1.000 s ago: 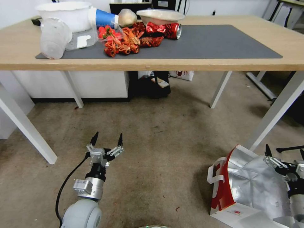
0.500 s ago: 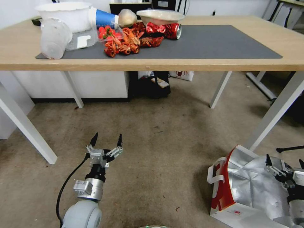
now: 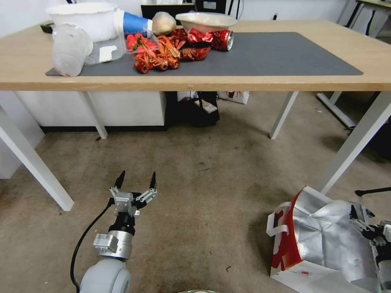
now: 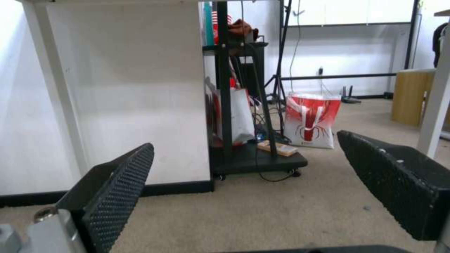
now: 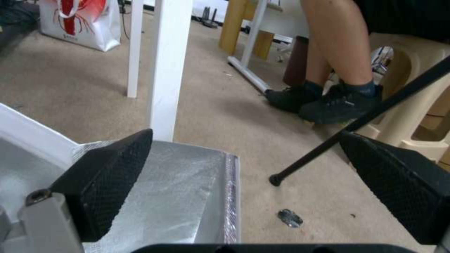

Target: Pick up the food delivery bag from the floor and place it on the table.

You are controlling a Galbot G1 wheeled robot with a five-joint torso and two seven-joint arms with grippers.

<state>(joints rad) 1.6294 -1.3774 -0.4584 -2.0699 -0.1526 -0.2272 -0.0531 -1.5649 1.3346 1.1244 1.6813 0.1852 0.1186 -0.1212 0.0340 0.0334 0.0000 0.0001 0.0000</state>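
The food delivery bag [image 3: 321,244] lies on the floor [image 3: 203,195] at my lower right, beside a white table leg. Its red side panel faces left, its white strap handles hang out, and its silver foil lining [image 5: 187,189] gapes upward. My right gripper [image 3: 368,221] hangs open over the bag's far right edge. In the right wrist view [image 5: 244,168] one finger is above the foil flap and the other above bare carpet, with nothing held. My left gripper [image 3: 137,179] is open low over the carpet at the lower left [image 4: 244,175]. The table [image 3: 285,83] with its dark grey mat [image 3: 264,53] stands ahead.
Plastic tubs [image 3: 81,36], red crayfish shells [image 3: 163,53], a bowl and a crushed red can [image 3: 222,39] crowd the mat's left half. White table legs [image 3: 350,146] [image 3: 34,162] flank the carpet. A black cart [image 3: 197,108] sits under the table. A seated person's shoes [image 5: 328,102] and a black rod [image 5: 356,123] lie close to the right gripper.
My right gripper has sunk lower and toward me over the bag's open foil top. The left arm has barely shifted.
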